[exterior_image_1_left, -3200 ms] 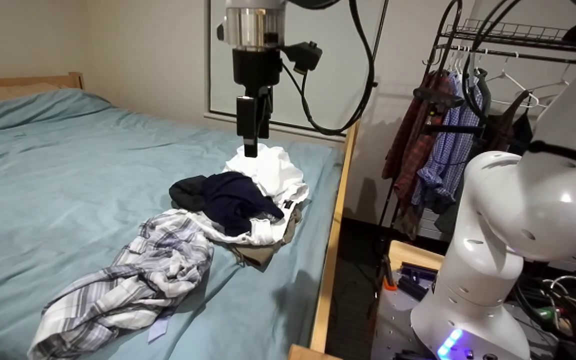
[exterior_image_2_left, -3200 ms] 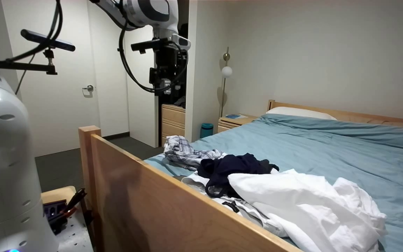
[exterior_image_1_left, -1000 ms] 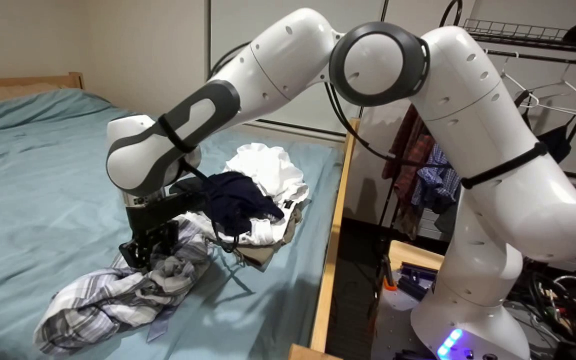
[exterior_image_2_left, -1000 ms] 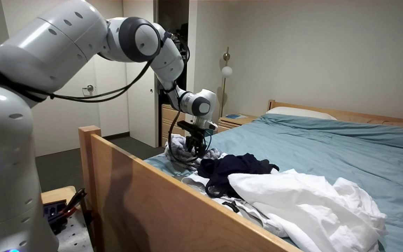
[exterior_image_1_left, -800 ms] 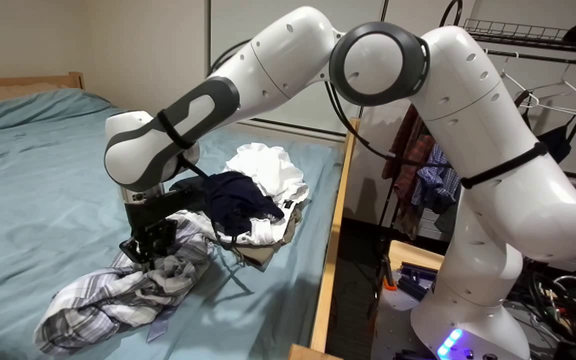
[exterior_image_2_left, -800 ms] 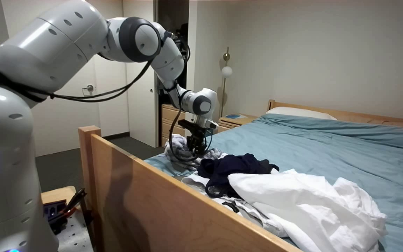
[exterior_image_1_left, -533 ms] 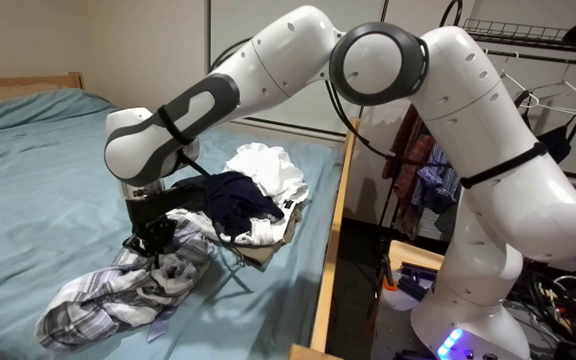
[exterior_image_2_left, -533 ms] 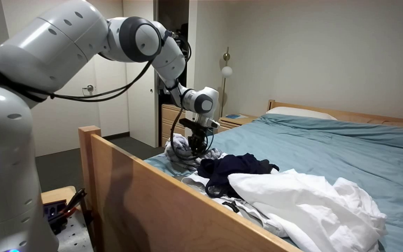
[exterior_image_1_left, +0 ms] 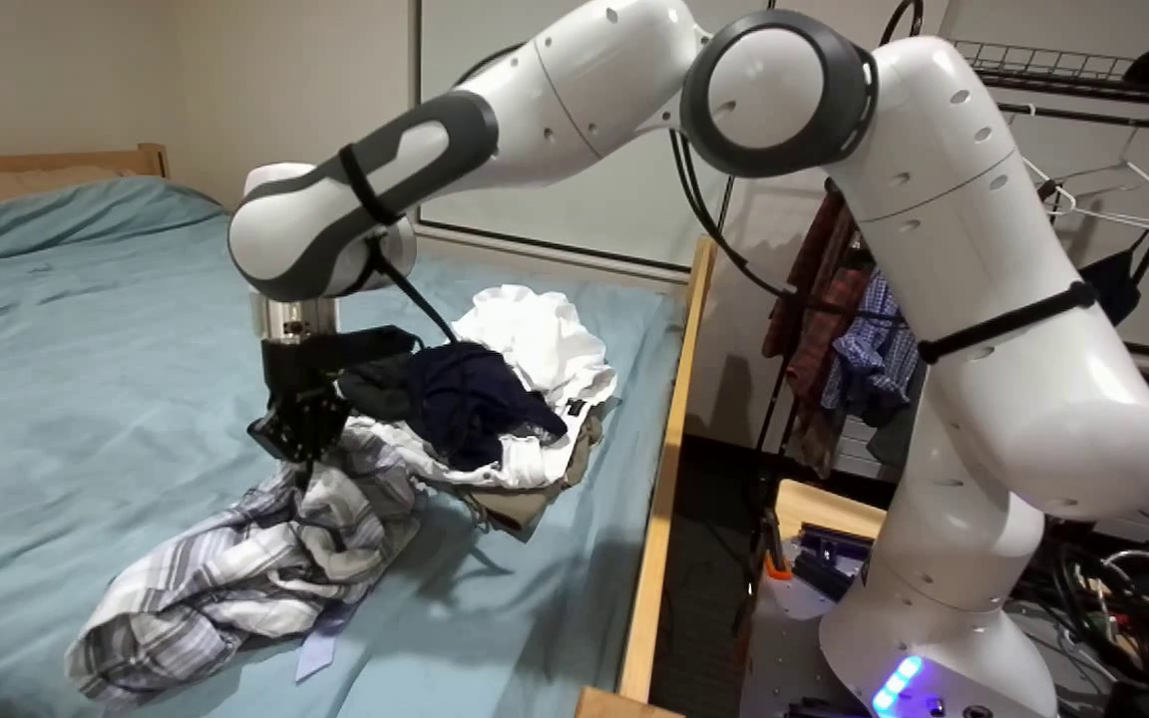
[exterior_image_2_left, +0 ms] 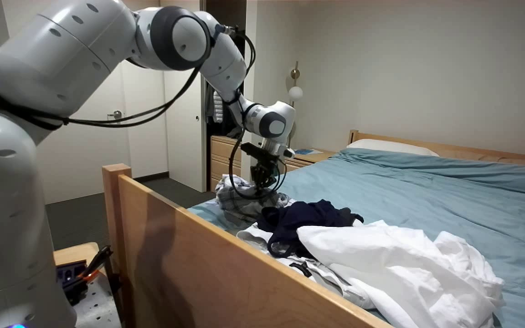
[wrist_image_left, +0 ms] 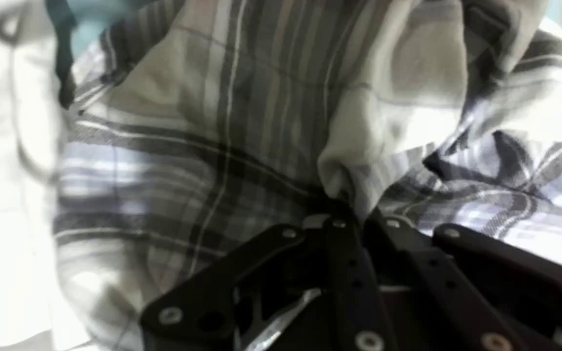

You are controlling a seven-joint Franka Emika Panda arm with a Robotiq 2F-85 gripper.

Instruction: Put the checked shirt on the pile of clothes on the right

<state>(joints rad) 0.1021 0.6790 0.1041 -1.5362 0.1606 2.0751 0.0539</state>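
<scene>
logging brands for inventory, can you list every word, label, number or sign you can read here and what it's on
None can be read.
On the checked shirt: pattern only, no lettering seen.
Dark patch on the clothes pile: too small to tell whether it is a label.
Blue item on the nightstand: any print too small to read.

The checked shirt point(exterior_image_1_left: 225, 598), white with grey and pale lilac bands, lies crumpled from the lower left of an exterior view towards its centre, the upper part pinched up into a small peak. Just beside that end, the pile of clothes point(exterior_image_1_left: 480, 409), loosely heaped in white, navy, dark grey and olive-brown, sits about mid-frame. In the wrist view one shirt fold tapers to a point, low and slightly right of centre.
</scene>
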